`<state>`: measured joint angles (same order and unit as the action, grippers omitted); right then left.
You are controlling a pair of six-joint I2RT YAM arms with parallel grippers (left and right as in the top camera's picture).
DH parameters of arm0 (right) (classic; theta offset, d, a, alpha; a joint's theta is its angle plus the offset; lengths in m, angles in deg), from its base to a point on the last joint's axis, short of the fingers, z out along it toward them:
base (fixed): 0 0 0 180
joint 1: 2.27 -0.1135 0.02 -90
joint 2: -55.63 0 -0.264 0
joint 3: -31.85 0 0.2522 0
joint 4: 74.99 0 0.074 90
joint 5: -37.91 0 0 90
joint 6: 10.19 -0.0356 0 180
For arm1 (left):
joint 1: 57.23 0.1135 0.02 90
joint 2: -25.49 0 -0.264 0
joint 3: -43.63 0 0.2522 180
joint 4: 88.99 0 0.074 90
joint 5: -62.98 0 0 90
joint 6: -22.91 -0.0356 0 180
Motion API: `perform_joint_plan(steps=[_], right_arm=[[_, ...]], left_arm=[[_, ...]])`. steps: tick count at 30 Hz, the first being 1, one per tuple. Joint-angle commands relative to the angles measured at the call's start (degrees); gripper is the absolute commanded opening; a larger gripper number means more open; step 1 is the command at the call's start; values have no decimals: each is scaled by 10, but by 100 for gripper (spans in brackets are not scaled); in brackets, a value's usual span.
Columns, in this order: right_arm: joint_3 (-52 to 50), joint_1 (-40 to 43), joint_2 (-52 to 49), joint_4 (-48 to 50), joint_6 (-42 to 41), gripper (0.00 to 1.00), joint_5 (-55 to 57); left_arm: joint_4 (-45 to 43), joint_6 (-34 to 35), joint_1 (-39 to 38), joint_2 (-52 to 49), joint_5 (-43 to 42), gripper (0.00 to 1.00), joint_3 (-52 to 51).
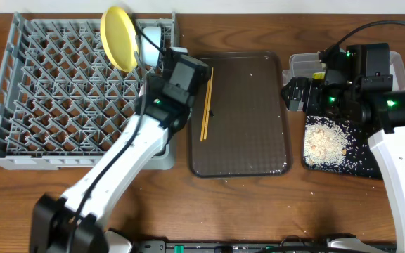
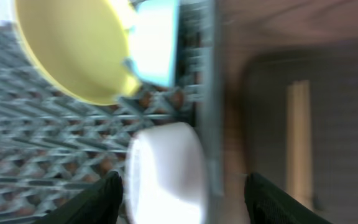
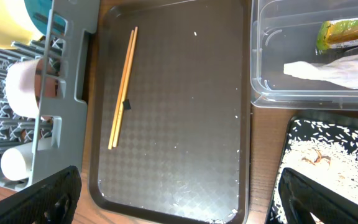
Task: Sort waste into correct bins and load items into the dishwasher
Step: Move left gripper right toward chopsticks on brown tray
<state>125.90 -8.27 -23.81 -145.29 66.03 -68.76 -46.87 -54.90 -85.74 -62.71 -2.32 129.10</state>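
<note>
The grey dish rack (image 1: 41,140) stands at the left. A yellow plate (image 1: 118,36) and a light blue bowl (image 1: 148,43) stand in its back right corner. My left gripper (image 1: 166,62) hovers over the rack's right edge. In the left wrist view it (image 2: 182,199) is open, with the white bowl (image 2: 166,174) lying in the rack between its fingers. The chopsticks (image 1: 207,105) lie on the brown tray (image 1: 245,151). My right gripper (image 3: 179,199) is open and empty above that tray. The clear tub (image 3: 266,93) holds the wrapper (image 3: 347,32) and white paper (image 3: 334,68). The black tray (image 1: 371,169) holds rice scraps (image 1: 322,144).
A small pale cup (image 3: 14,163) and the white bowl (image 3: 23,87) sit by the rack's right wall in the right wrist view. A few rice grains lie on the brown tray and on the wooden table (image 1: 259,211).
</note>
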Motion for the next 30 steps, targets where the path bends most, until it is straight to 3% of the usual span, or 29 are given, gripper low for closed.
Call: perform_joint_plan(steps=[1, 4, 9, 19, 30], right_arm=[[3, 3, -1, -1, 6, 99, 2], [3, 3, -1, -1, 6, 99, 2], [3, 3, -1, -1, 6, 99, 2], [3, 3, -1, -1, 6, 99, 2], [3, 3, -1, -1, 6, 99, 2]], left_arm=[[5, 40, 1, 17, -162, 64, 2], [10, 47, 1, 5, -223, 64, 2], [33, 44, 1, -47, -231, 64, 23], [213, 5, 1, -223, -230, 65, 275], [165, -50, -5, -318, -213, 66, 291]])
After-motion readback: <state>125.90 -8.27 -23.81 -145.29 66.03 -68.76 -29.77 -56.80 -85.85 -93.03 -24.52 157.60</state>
